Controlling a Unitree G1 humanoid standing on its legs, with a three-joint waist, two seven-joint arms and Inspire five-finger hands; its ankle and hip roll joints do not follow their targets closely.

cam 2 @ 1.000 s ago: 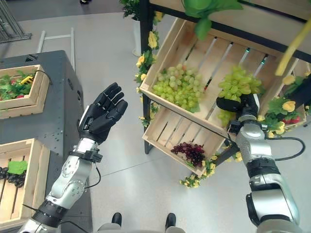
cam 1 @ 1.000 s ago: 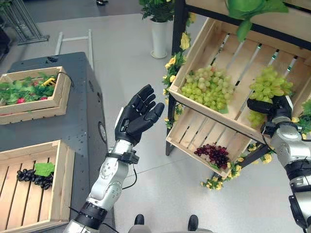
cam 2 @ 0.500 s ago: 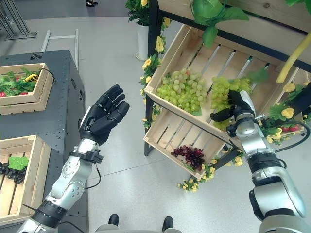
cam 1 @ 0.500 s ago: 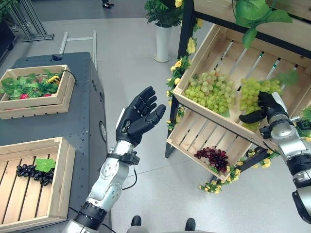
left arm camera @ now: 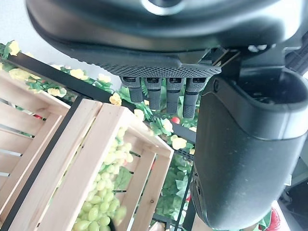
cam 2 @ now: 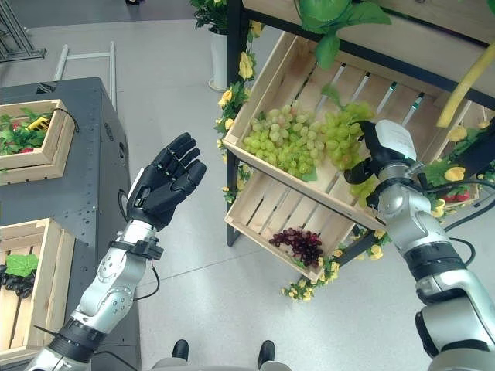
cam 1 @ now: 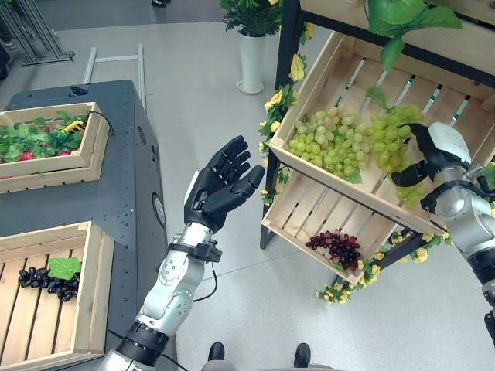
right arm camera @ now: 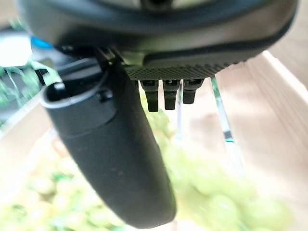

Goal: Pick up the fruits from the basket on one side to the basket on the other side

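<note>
Two green grape bunches lie in the slatted wooden crate (cam 1: 433,97). Our right hand (cam 1: 433,154) holds its fingers open at the soft right green grape bunch (cam 1: 390,143); we advise gripping near the stem. Our left hand (cam 1: 220,185) is spread wide.

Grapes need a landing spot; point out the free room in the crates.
Near table crate: bare slats right of the black grapes. Lower shelf crate: bare left of the red grapes. Upper shelf crate is crowded in front with green grapes.
</note>
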